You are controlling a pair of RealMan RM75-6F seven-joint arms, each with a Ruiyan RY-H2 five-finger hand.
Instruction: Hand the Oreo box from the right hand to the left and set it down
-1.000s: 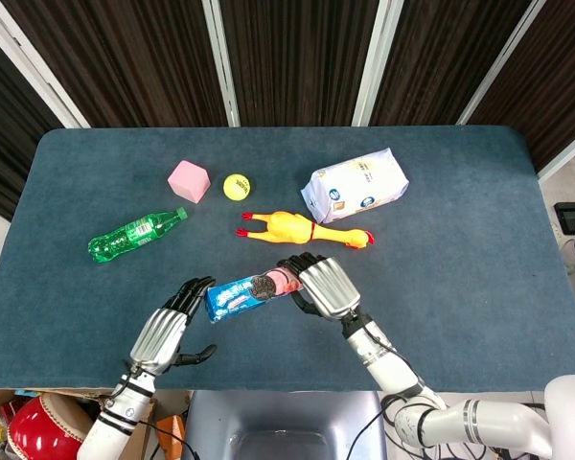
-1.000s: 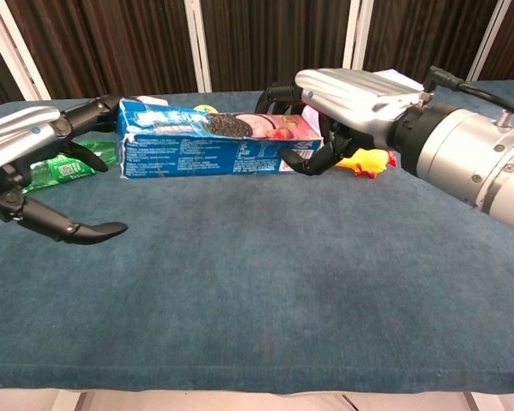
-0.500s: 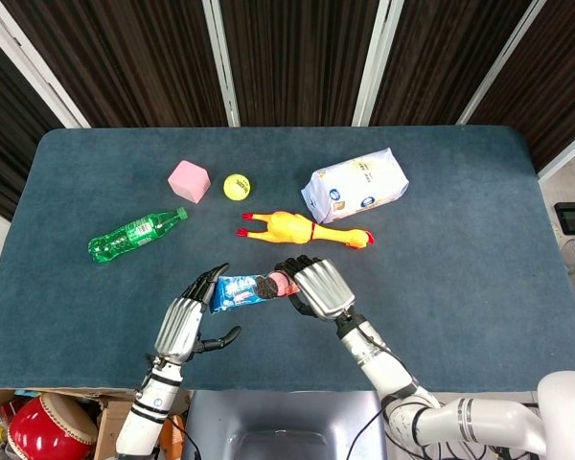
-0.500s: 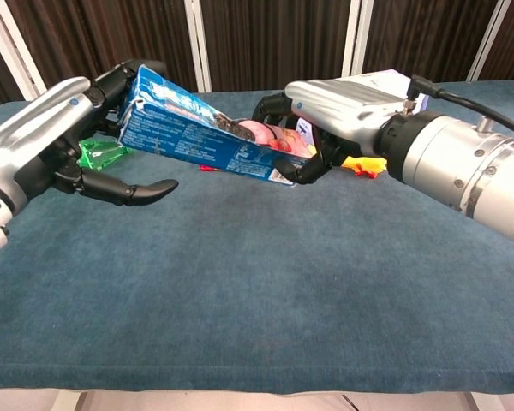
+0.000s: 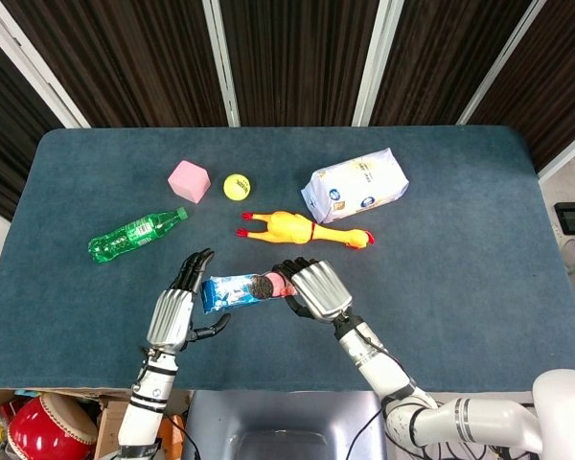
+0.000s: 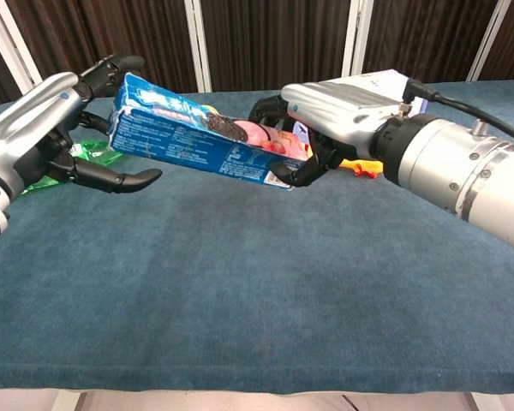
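Note:
The blue Oreo box [image 5: 238, 289] [image 6: 201, 133] hangs above the table's front area, tilted with its left end higher. My right hand [image 5: 311, 288] [image 6: 321, 107] grips the box's pink right end. My left hand [image 5: 177, 305] [image 6: 56, 120] sits at the box's left end, fingers spread above it and thumb stretched out below it. The fingers are not wrapped around the box; whether they touch its end is unclear.
A yellow rubber chicken [image 5: 302, 230] lies just behind the hands. Further back are a white pack of tissues, a yellow ball [image 5: 236, 186] and a pink cube [image 5: 188, 180]. A green bottle [image 5: 134, 235] lies at the left. The blue table [image 5: 460, 287] ends close in front.
My left hand moved in from the left up to the box's left end, then drew back slightly. The box tilted, left end up, and is now a little flatter.

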